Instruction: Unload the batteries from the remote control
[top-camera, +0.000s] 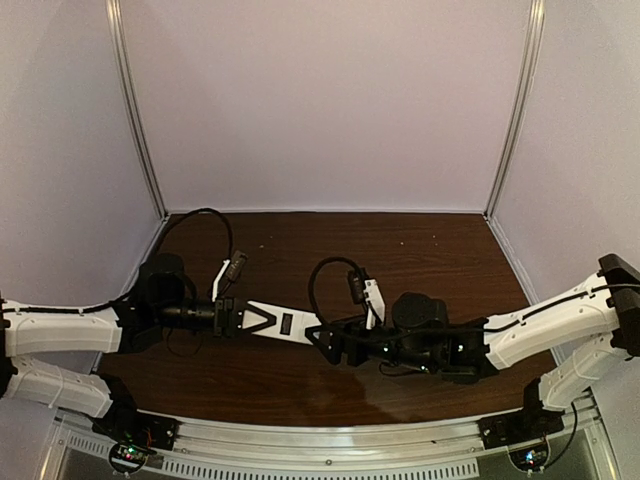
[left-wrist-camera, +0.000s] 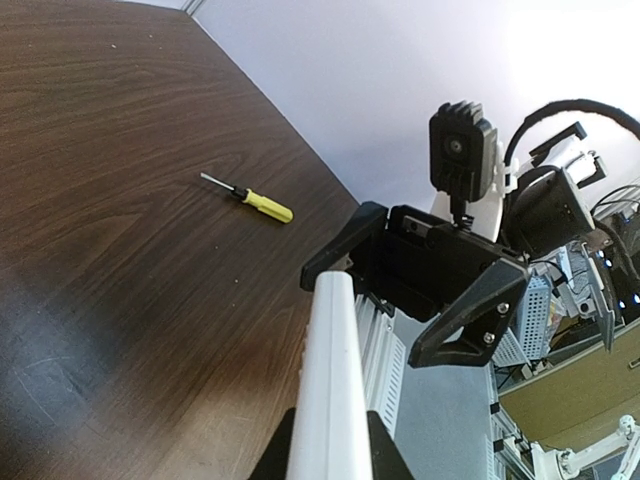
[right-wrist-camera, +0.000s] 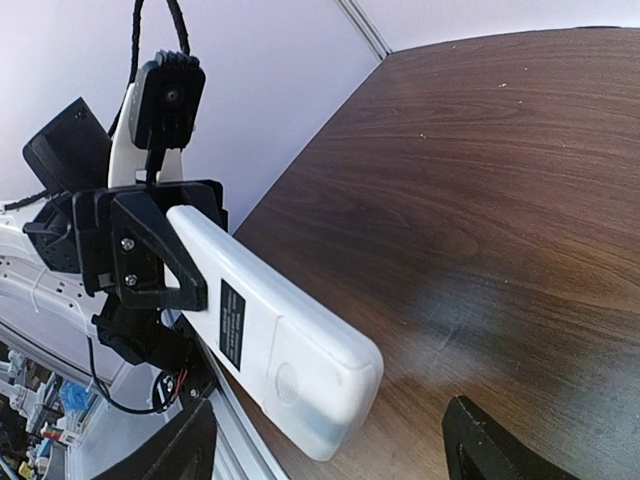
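The left gripper is clamping one end of the remote control above the bench's middle, while the right gripper is holding its fingers apart around the free end, and the print on the remote's dark label is showing too small to read.

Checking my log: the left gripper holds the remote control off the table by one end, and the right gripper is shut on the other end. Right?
Not quite. The right gripper is open, not shut: the right wrist view shows its fingers apart on either side of the remote control's free end, clear of it. The left gripper does hold the other end.
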